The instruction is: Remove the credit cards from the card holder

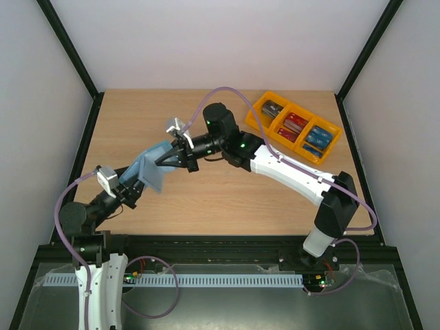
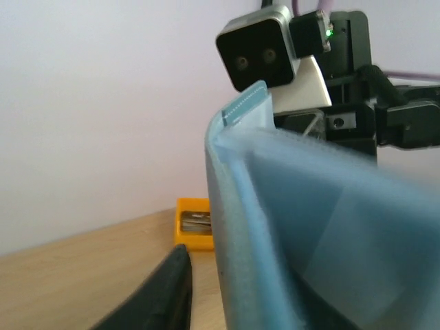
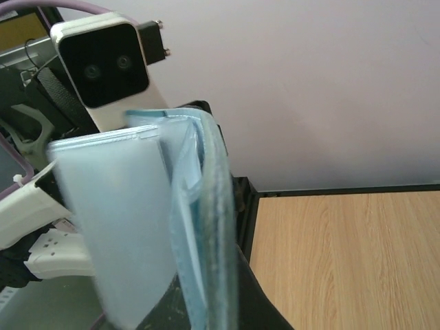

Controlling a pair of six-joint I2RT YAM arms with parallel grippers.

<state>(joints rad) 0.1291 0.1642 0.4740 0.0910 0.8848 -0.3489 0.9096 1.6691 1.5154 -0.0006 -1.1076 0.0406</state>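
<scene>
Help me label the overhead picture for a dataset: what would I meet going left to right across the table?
left gripper → card holder → right gripper → orange tray, and in its compartments dark grey cards → red cards → blue cards.

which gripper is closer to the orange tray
Right. The right gripper is at the wallet's far-right edge, mid-table, with the tray beyond it to the right. The left gripper is at the wallet's near-left side, farther from the tray.
</scene>
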